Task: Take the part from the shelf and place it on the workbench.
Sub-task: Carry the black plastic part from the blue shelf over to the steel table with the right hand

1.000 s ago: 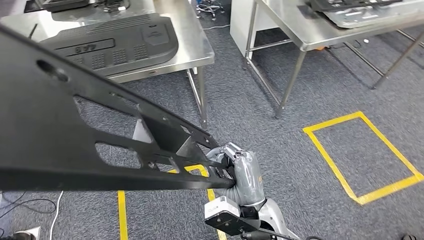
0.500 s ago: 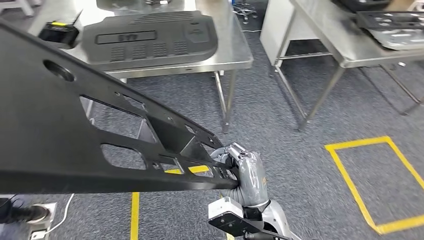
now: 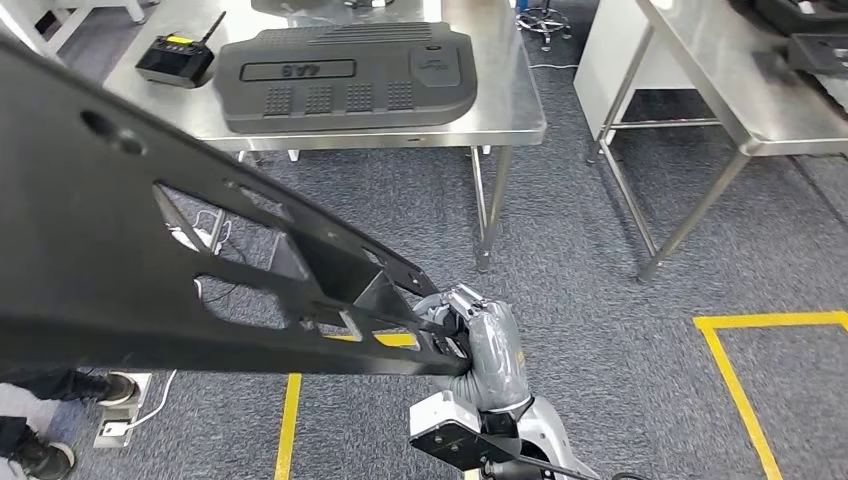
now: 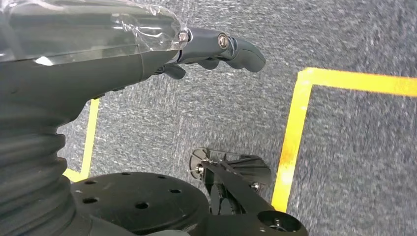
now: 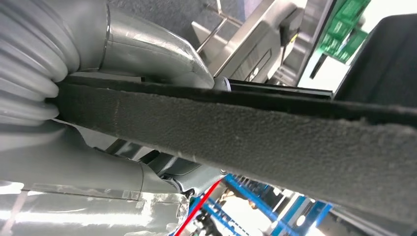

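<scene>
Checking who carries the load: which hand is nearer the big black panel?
Right. The right hand grips the black panel at its narrow end. The left hand hangs over the carpet floor, holding nothing, the panel not near it.

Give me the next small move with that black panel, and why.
Probably keep turning left toward the steel workbench, panel level. The right hand grips the black panel at its narrow end, carried over carpet short of the bench. The bench holds a black cover and a radio, so aim for bare steel.
</scene>
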You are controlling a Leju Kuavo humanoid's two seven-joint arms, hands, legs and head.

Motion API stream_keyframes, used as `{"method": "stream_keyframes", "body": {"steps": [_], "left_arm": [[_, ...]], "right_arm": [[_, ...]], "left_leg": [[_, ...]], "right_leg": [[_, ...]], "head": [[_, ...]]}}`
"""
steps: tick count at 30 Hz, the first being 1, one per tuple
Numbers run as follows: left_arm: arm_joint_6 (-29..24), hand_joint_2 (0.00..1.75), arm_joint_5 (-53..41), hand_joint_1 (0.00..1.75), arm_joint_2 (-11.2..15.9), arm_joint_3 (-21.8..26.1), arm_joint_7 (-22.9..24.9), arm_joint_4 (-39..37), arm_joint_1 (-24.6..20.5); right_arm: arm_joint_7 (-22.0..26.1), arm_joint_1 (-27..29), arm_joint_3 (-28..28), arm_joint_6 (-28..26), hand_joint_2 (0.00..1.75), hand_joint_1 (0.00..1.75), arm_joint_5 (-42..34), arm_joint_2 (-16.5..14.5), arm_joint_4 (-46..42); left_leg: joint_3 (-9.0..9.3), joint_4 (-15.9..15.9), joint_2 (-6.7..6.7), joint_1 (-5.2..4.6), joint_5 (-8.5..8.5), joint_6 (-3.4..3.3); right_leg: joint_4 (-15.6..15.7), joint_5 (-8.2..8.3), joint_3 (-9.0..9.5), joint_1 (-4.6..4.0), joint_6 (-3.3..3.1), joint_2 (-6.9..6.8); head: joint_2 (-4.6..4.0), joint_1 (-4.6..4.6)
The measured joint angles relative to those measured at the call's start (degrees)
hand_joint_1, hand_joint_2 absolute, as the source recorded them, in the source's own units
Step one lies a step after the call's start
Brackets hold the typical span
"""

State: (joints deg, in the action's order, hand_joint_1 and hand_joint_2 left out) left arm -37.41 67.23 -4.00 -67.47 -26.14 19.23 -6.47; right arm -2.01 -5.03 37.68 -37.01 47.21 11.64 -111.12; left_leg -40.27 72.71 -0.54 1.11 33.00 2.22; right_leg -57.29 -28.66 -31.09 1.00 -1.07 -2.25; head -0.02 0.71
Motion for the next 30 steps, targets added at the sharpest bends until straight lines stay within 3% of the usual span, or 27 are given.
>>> {"method": "stream_keyframes", "body": {"steps": [2,4,7,9,11,13,14,15,17,19,21,24,30], "left_arm": [[0.0,1.75,0.05,0.0,0.03,0.0,-0.04,0.0,0.05],[-0.01,1.75,0.06,0.0,-0.02,0.0,-0.09,0.01,0.06],[-0.02,1.75,0.07,0.0,-0.07,0.0,-0.15,0.02,0.22],[-0.03,1.75,0.02,0.0,-0.07,0.0,-0.3,0.02,0.22],[0.21,1.75,-0.03,0.0,-0.07,0.0,-0.56,0.02,0.16],[0.65,1.75,-0.1,0.0,-0.07,0.0,-0.81,0.02,0.16],[0.81,1.75,-0.18,0.0,-0.07,0.0,-0.92,0.02,0.16],[0.9,1.75,-0.3,0.0,-0.07,0.0,-1.01,0.02,0.16],[1.05,1.75,-0.56,0.0,-0.07,0.0,-1.14,0.03,0.16],[1.3,1.75,-0.73,0.0,-0.07,0.0,-1.22,0.09,0.17],[1.52,1.75,-0.81,0.0,-0.06,0.0,-1.25,0.16,0.22],[1.81,1.75,-0.87,0.0,-0.03,0.0,-1.25,0.22,0.27],[4.99,1.75,-0.96,0.0,0.08,-0.03,-1.33,0.31,0.25]], "right_arm": [[0.0,-0.03,0.0,0.01,1.75,1.75,-0.04,0.0,0.02],[0.0,-0.18,0.02,0.02,1.75,1.75,-0.08,-0.01,0.02],[0.0,-0.42,0.07,0.03,1.75,1.75,-0.09,-0.01,0.01],[0.0,-0.48,0.08,0.03,1.75,1.75,-0.09,-0.01,0.0],[0.0,-0.43,0.09,0.03,1.75,1.75,-0.1,0.0,0.0],[0.0,-0.18,0.09,0.03,1.75,1.75,-0.14,0.01,0.01],[0.0,-0.04,0.09,0.03,1.75,1.75,-0.16,0.01,0.02],[0.0,0.04,0.09,0.03,1.75,1.75,-0.17,0.01,0.02],[0.0,0.08,0.09,0.03,1.75,1.75,-0.17,0.01,0.02],[0.0,0.07,0.09,0.02,1.75,1.75,-0.17,0.01,0.02],[0.0,0.1,0.09,0.01,1.75,1.75,-0.17,0.01,0.02],[0.0,0.09,0.09,0.01,1.75,1.75,-0.17,0.01,0.04],[-0.21,0.08,0.09,-0.03,1.75,1.75,-0.14,0.01,0.04]], "left_leg": [[3.68,-7.36,1.22,0.17,-3.67,0.15],[6.21,-12.85,2.32,0.0,-5.55,-0.26],[6.22,-13.55,1.77,-0.25,-5.58,-1.52],[6.31,-13.83,1.19,-0.11,-5.71,-2.28],[6.38,-13.98,0.63,-0.08,-5.78,-2.84],[6.38,-13.95,-0.14,-0.28,-5.72,-3.1],[6.43,-13.93,-0.58,-0.4,-5.69,-3.15],[6.52,-13.91,-1.05,-0.51,-5.66,-3.19],[6.8,-13.91,-1.78,-0.63,-5.57,-3.21],[6.83,-13.81,-2.32,-0.77,-5.47,-2.96],[6.68,-13.71,-2.59,-0.82,-5.29,-2.58],[6.9,-13.81,-2.63,-0.77,-5.07,-2.61],[7.37,-14.46,-2.64,-0.69,-5.34,-2.19]], "right_leg": [[-0.35,-0.59,0.4,0.18,0.49,-0.95],[-0.76,-1.18,0.7,-0.01,1.21,-1.58],[-0.71,-1.49,0.98,-0.16,2.12,-2.08],[-2.15,-2.8,0.62,0.09,2.65,-0.99],[-7.92,-6.07,-1.96,0.18,2.82,0.93],[-15.37,-8.8,-5.84,0.1,2.73,1.76],[-17.07,-8.69,-6.95,0.05,2.6,1.88],[-16.57,-7.44,-7.06,-0.02,2.36,1.97],[-9.81,-2.93,-4.56,-0.26,1.56,2.45],[-3.28,-0.3,-2.01,-0.58,0.97,3.18],[-1.39,-0.13,-1.39,-0.79,0.98,3.51],[-1.13,-0.09,-1.22,-0.81,1.18,3.52],[-1.18,-0.18,-1.08,-0.89,0.89,3.54]], "head": [[0.0,-0.22],[0.0,-0.47],[0.0,-0.29],[0.0,-0.03],[0.0,0.58],[0.0,1.27],[0.0,1.55],[0.0,1.77],[0.0,2.23],[0.0,2.49],[0.0,2.4],[0.0,2.02],[0.0,1.11]]}}
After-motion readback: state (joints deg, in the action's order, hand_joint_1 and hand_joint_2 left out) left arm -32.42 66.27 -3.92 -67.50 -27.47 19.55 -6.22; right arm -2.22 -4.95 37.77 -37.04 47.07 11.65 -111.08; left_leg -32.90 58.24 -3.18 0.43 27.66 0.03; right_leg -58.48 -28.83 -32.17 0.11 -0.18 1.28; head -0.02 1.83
